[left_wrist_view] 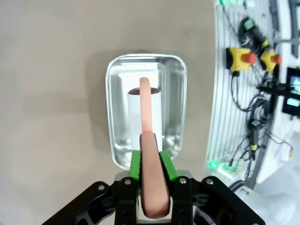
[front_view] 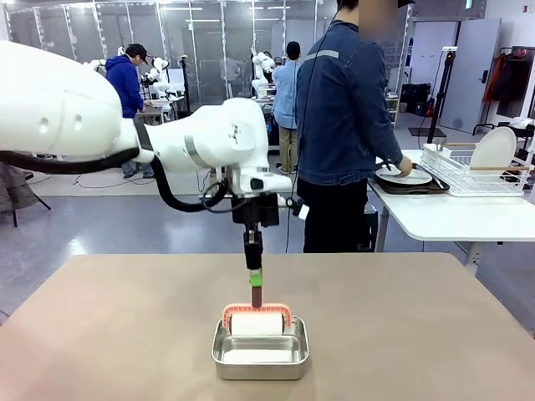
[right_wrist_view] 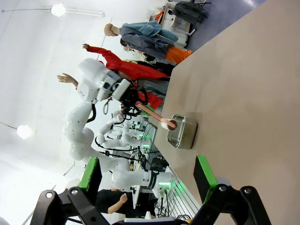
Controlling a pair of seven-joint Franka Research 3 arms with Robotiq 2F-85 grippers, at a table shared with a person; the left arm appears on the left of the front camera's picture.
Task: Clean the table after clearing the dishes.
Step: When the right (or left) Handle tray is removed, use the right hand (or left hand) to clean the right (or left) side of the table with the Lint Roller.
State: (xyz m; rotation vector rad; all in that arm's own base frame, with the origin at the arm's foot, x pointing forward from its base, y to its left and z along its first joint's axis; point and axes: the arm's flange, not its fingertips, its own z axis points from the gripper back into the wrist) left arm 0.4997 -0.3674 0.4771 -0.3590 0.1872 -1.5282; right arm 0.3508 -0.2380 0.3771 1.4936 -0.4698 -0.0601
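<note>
A roller with a pink handle [front_view: 256,294] and a white roll [front_view: 257,324] rests in a small steel pan [front_view: 260,355] on the brownish table [front_view: 125,334]. My left gripper [front_view: 253,280] is shut on the upright handle from above. In the left wrist view the handle [left_wrist_view: 146,108] runs between the green pads [left_wrist_view: 135,165], and the roll [left_wrist_view: 133,112] lies in the pan [left_wrist_view: 117,84]. My right gripper [right_wrist_view: 147,174] is open and holds nothing, off to the side above the table [right_wrist_view: 243,93]. A dark tray [front_view: 411,187] with a white plate [front_view: 405,176] sits on the white side table.
A person in a denim jacket [front_view: 343,109] stands at the far edge, one hand [front_view: 405,167] at the tray. A white wire dish rack [front_view: 476,175] holding a plate [front_view: 493,149] stands on that side table. Open tabletop surrounds the pan.
</note>
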